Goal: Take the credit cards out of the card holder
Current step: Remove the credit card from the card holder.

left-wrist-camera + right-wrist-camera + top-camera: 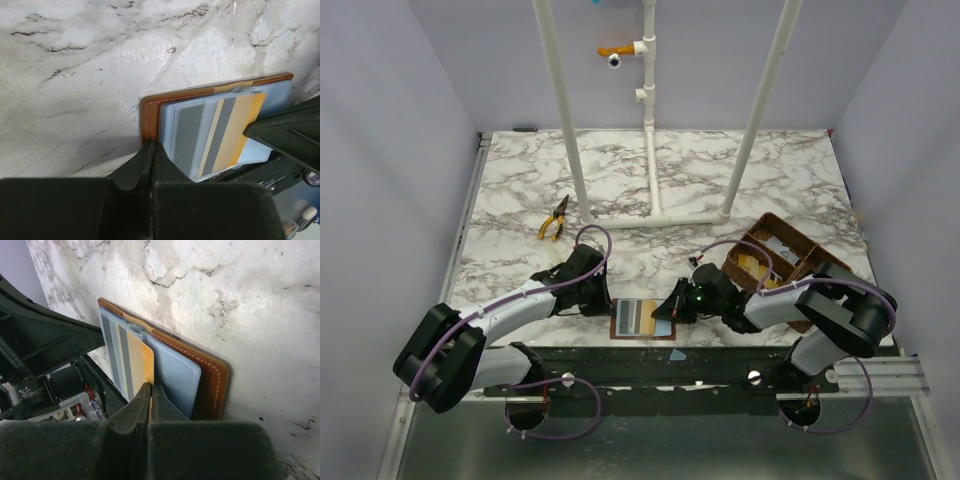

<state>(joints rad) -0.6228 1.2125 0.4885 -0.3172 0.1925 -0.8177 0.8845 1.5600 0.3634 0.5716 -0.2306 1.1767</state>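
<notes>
The card holder [642, 320], a brown wallet, lies open at the table's near edge, its blue-grey clear pockets up. In the left wrist view my left gripper [151, 146] is shut on the card holder's brown left edge [149, 116]. A yellowish credit card with a grey stripe [239, 134] sticks partway out of a pocket. In the right wrist view my right gripper [151, 387] is shut on this card's [136, 359] edge, beside a blue-grey pocket. From above, the left gripper [604, 300] and right gripper [667, 313] flank the holder.
A brown woven divided basket [798, 262] stands to the right, behind the right arm, with a yellowish card [752, 265] and a grey one [782, 241] in its compartments. Yellow-handled pliers [555, 218] lie at the left. A white pipe frame [655, 205] stands mid-table.
</notes>
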